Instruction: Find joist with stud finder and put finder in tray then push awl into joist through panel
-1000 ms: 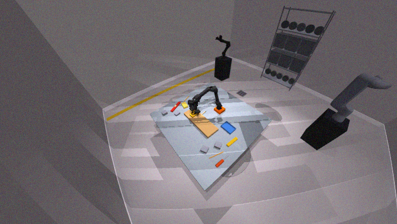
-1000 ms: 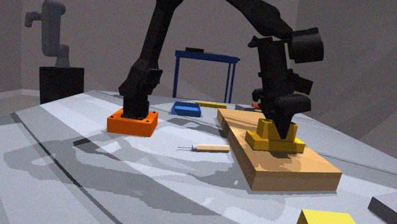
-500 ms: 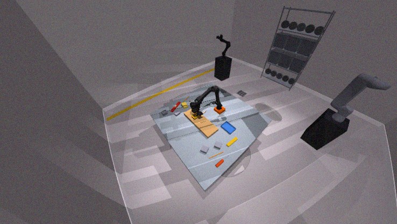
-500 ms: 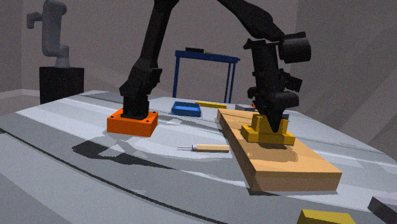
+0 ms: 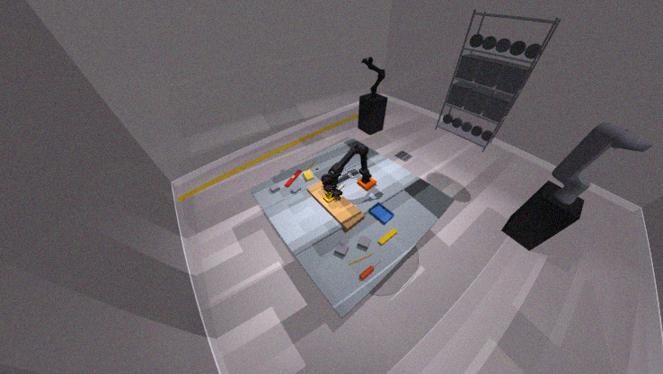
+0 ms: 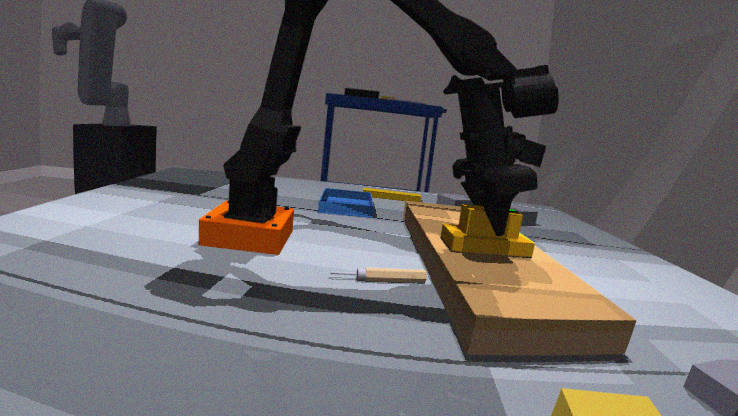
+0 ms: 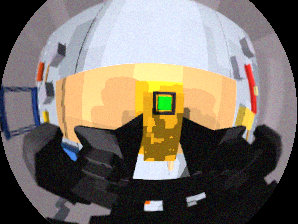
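My gripper (image 5: 331,192) (image 6: 498,227) (image 7: 159,116) is shut on the yellow stud finder (image 5: 327,198) (image 6: 475,245) (image 7: 162,137). The stud finder is upright, on or just above the wooden floor panel (image 5: 346,216) (image 6: 558,304) (image 7: 215,95); any small gap cannot be told. Its square lamp (image 7: 164,103) shows green in the wrist view. The awl (image 6: 395,275) (image 7: 170,165), with a pale wooden handle, lies beside the panel on the arm's base side. The blue tray (image 5: 381,213) (image 6: 346,206) stands empty beyond the panel's far end in the exterior view. The joist is hidden.
The orange arm base (image 5: 366,183) (image 6: 245,235) stands across from the panel. A yellow block (image 5: 308,175) (image 6: 604,405) and a red bar (image 5: 293,178) (image 7: 250,90) lie off one panel end. A yellow bar (image 5: 387,236), grey blocks and an orange-handled tool (image 5: 366,272) lie off the other.
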Controlling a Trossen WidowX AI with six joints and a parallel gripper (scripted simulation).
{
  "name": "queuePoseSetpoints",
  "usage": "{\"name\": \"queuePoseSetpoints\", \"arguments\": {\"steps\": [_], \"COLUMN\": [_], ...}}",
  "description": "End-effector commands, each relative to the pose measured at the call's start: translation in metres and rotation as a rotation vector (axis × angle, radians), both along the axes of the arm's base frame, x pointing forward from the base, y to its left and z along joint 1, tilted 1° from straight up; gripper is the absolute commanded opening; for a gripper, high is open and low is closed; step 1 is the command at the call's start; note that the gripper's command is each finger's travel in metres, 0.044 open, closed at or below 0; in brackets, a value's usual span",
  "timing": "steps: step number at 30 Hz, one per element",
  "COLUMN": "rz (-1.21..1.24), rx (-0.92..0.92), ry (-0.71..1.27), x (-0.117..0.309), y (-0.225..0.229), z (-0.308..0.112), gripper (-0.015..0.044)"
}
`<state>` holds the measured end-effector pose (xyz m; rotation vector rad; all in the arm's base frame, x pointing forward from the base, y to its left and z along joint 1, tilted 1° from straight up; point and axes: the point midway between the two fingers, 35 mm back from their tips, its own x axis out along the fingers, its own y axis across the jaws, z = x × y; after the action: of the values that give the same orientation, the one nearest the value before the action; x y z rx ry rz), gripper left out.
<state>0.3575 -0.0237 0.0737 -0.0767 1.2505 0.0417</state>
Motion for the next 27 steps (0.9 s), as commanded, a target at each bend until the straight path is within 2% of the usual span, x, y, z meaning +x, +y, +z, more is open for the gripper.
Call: {"name": "queuePoseSetpoints", "arguments": {"steps": [1,27], "rz": [0.004,0.004], "rx": [0.012,0.02], "ry": [0.001,0.001], "x": [-0.002,-0.008], "y": [0.017,0.099], "z": [-0.001,-0.003], "gripper": [0.0,0.0]}}
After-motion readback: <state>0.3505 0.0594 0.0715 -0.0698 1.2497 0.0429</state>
